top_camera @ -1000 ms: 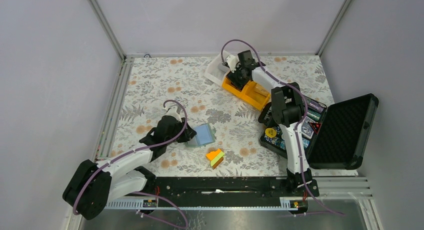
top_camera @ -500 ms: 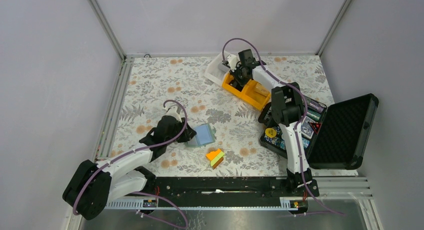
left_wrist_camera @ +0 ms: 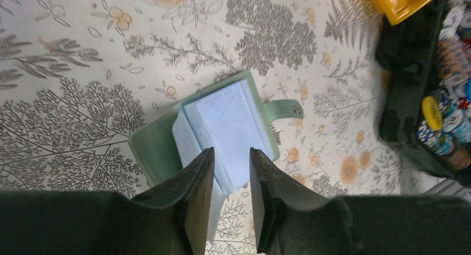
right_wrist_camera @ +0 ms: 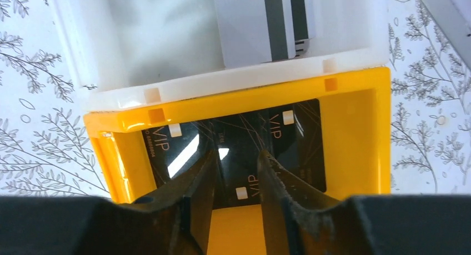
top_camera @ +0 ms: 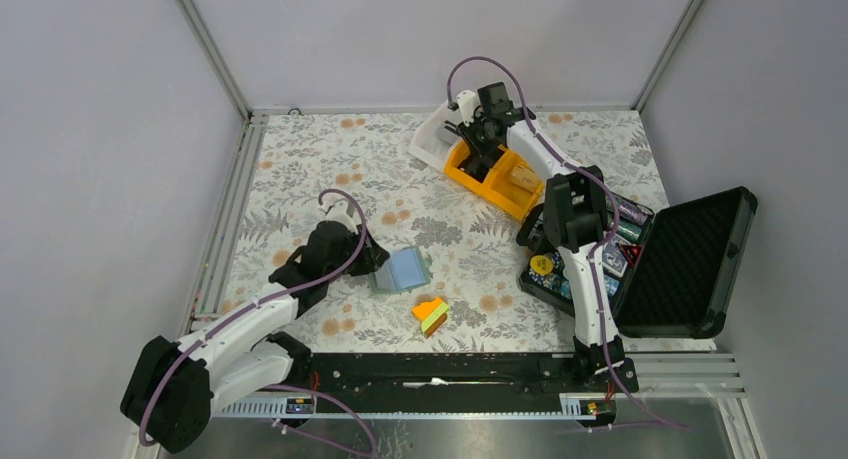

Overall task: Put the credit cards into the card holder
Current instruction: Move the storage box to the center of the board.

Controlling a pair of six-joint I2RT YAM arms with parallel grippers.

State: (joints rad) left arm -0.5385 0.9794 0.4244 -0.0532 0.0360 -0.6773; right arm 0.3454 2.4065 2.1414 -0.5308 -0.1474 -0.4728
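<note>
1. Rising from the yellow bin [right_wrist_camera: 361,144] with the right gripper [right_wrist_camera: 233,155]; jaws parted by a narrow gap, clamping nothing by the look of the right wrist view.
2. Facing several black credit cards [right_wrist_camera: 294,149] on the floor of the yellow bin, close to its far wall, printed face up with "VIP" readable.
3. Deciding relation: cards side by side just ahead of the fingertips and a little beyond them, long axes running from near to far across the yellow bin, square to the jaws' closing direction rather than in line with it. Touching or not: cannot tell.
4. Judged from that: little to pinch on a card lying flat. Probably calls for working one finger under an edge, or tipping the card against the yellow bin's wall, before closing. Risk of merely sliding it along the floor.
5. Further credit cards [right_wrist_camera: 255,27], white with a dark stripe, in the white tray [right_wrist_camera: 72,44] touching the yellow bin's far side.
6. Card holder [left_wrist_camera: 222,116] well apart from the yellow bin, toward the arm bases and to the left; lying open, light-blue panel up, strap tab sticking out sideways. No card visible in it.
7. Left gripper [left_wrist_camera: 229,158] equally far from the yellow bin, directly over the card holder; jaws a narrow gap apart, gripping nothing, the panel being wider than the gap. Contact with the panel: cannot tell.
8. Right arm far nearer the yellow bin, left arm nearer the card holder. Task judged barely begun.
</note>
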